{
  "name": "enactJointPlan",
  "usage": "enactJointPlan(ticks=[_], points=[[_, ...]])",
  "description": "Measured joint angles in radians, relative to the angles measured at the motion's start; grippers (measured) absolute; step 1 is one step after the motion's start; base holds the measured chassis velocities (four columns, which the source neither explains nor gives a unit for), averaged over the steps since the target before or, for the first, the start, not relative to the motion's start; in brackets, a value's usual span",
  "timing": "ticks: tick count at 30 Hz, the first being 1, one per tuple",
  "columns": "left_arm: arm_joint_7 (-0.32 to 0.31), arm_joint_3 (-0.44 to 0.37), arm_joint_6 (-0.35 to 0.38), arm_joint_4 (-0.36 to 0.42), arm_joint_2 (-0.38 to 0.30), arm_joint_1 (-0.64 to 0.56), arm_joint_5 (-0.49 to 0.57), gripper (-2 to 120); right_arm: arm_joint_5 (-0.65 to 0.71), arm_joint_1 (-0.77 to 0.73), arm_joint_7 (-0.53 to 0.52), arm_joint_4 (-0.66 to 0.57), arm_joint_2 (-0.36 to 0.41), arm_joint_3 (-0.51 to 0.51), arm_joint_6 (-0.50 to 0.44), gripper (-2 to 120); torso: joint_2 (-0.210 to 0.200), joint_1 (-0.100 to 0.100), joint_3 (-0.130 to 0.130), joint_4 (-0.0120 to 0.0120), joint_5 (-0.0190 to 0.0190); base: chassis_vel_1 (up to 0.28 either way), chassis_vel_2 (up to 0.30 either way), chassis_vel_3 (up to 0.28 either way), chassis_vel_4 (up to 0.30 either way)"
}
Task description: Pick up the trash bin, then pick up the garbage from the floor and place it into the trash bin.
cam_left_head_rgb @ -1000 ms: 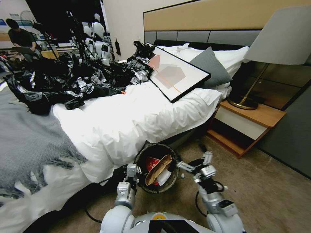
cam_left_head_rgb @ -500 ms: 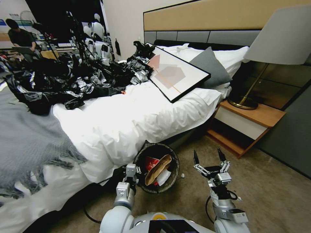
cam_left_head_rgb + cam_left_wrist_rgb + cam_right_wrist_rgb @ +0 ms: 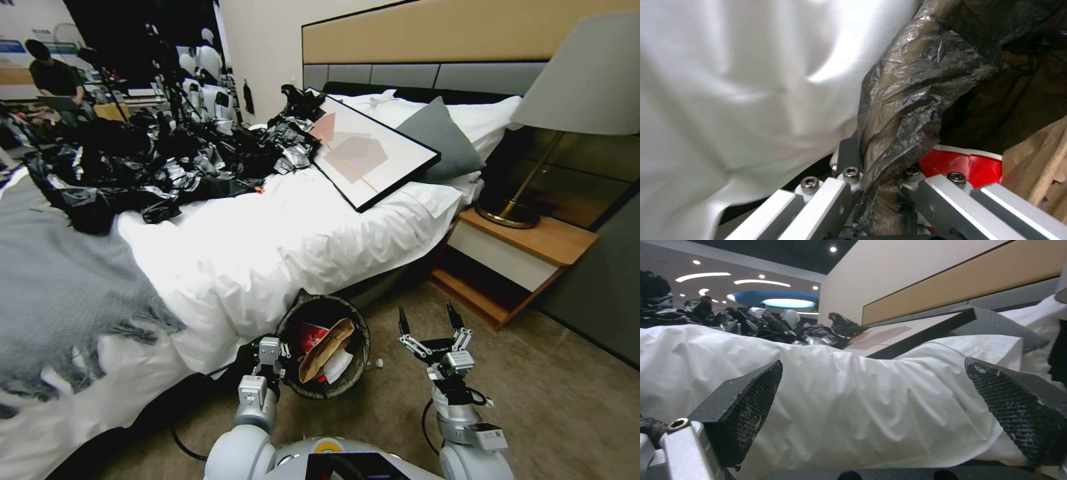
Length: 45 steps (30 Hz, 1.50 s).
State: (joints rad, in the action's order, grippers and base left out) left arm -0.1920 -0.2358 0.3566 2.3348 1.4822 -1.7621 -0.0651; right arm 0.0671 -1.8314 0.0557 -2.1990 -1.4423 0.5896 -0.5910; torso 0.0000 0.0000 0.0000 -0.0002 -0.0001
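Observation:
The trash bin (image 3: 362, 331), with a black bag liner (image 3: 916, 83) over its rim, stands against the bed's side in the head view. Inside lie a red-and-white wrapper (image 3: 311, 335), a brown cardboard scrap (image 3: 328, 348) and white tissue (image 3: 338, 367). My left gripper (image 3: 278, 351) is shut on the bin's near-left rim. In the left wrist view the liner-covered rim sits pinched in the left gripper (image 3: 880, 196), beside the red wrapper (image 3: 965, 164). My right gripper (image 3: 427, 319) is open and points upward, right of the bin and apart from it. The right gripper (image 3: 876, 406) holds nothing.
The bed's white sheet (image 3: 280, 253) hangs just behind the bin. A grey blanket (image 3: 60, 293), black plastic bags (image 3: 133, 167) and a framed picture (image 3: 370, 157) lie on the bed. A nightstand (image 3: 520, 257) with a lamp (image 3: 587, 87) stands right. A bottle lies on the carpet (image 3: 567, 400) just right of the bin.
My right gripper has drawn back from over the bin to its right and turned its open fingers upward. The head view has shifted slightly. The left gripper still holds the rim.

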Motion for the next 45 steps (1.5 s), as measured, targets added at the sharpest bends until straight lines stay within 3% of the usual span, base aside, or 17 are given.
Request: enactJointPlan(ticks=[17, 22, 29, 35, 45], points=[[0.001, 0.002, -0.002, -0.004, -0.003, 0.000, 0.001, 0, 0.004, 0.019, 0.005, 0.012, 0.009, 0.000, 0.026, 100, 0.000, 0.000, 0.000, 0.0004, 0.0000, 0.089, 0.088, 0.095, 0.098], [0.001, 0.005, -0.005, -0.005, -0.004, 0.000, 0.001, 0, 0.029, 0.025, 0.029, 0.027, 0.031, 0.014, 0.073, 100, 0.000, 0.000, 0.000, 0.0001, 0.0002, 0.009, 0.011, 0.006, 0.008], [-0.001, 0.005, -0.006, -0.005, -0.011, -0.002, 0.000, 0, 0.053, 0.071, 0.232, 0.146, 0.114, 0.113, 0.094, 100, 0.000, 0.000, 0.000, 0.0001, 0.0004, 0.000, 0.000, 0.000, 0.000], [-0.002, 0.005, -0.008, -0.007, -0.012, -0.003, -0.001, 0, 0.037, 0.132, 0.487, 0.336, 0.265, 0.188, 0.107, 100, 0.000, 0.000, 0.000, 0.0004, 0.0003, 0.000, 0.000, 0.000, 0.000], [-0.002, 0.003, -0.009, -0.008, -0.012, 0.000, -0.003, 0, 0.006, 0.157, 0.588, 0.554, 0.331, 0.143, 0.104, 100, 0.000, 0.000, 0.000, 0.0000, 0.0003, 0.000, 0.000, 0.000, 0.000]])
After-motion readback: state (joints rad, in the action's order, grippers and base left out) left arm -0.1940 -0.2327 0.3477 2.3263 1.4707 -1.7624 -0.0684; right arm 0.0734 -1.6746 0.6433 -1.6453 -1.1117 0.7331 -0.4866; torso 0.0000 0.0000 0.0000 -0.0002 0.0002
